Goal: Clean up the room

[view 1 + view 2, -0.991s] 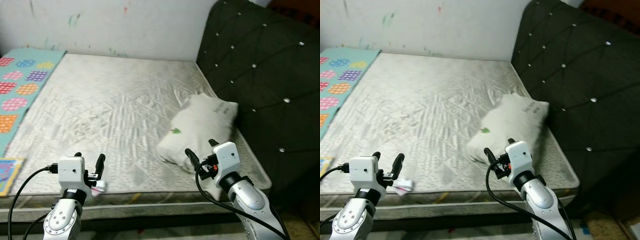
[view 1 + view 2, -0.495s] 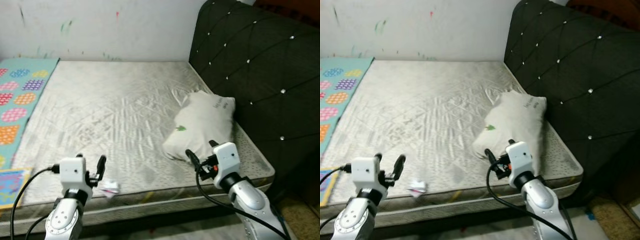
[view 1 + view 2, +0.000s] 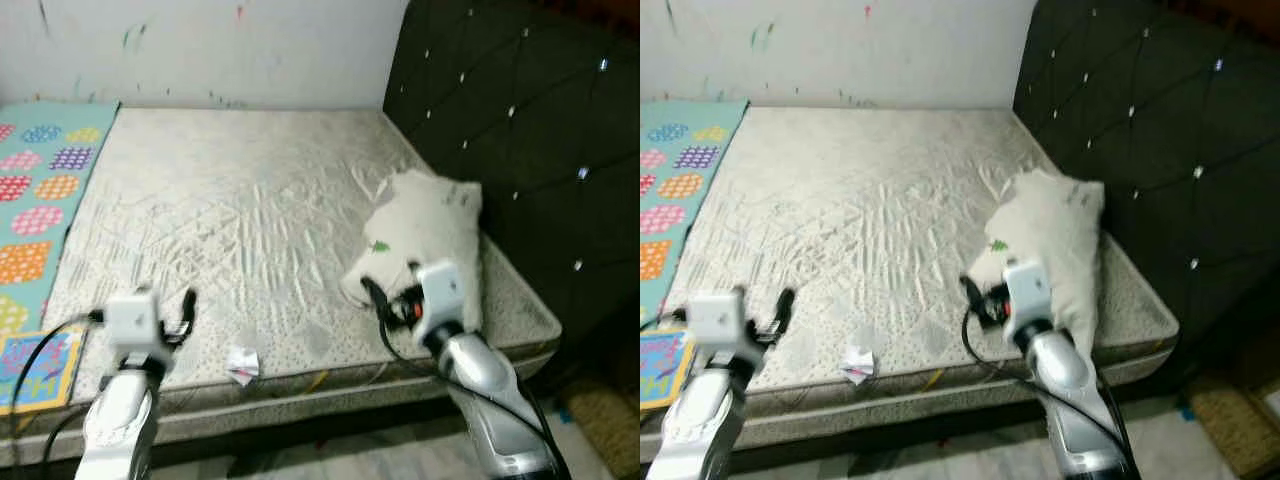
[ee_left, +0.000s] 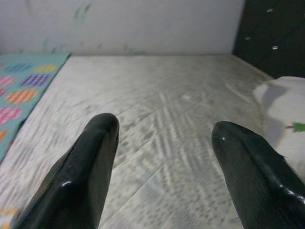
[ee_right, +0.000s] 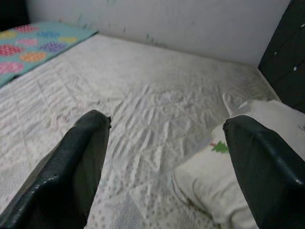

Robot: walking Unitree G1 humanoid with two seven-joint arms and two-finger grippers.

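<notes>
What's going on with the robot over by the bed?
The robot stands at the edge of a bare mattress, both arms raised and holding nothing. The left gripper hangs over the near edge with jaws open, close to a crumpled paper scrap on the mattress. The right gripper, also open, is just in front of a white pillow lying against the dark headboard. Nothing is picked up yet.

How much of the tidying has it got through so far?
Little looks done yet. Both grippers, left and right, are open and hold nothing. A crumpled paper scrap lies near the mattress edge, and the pillow lies askew by the headboard.
</notes>
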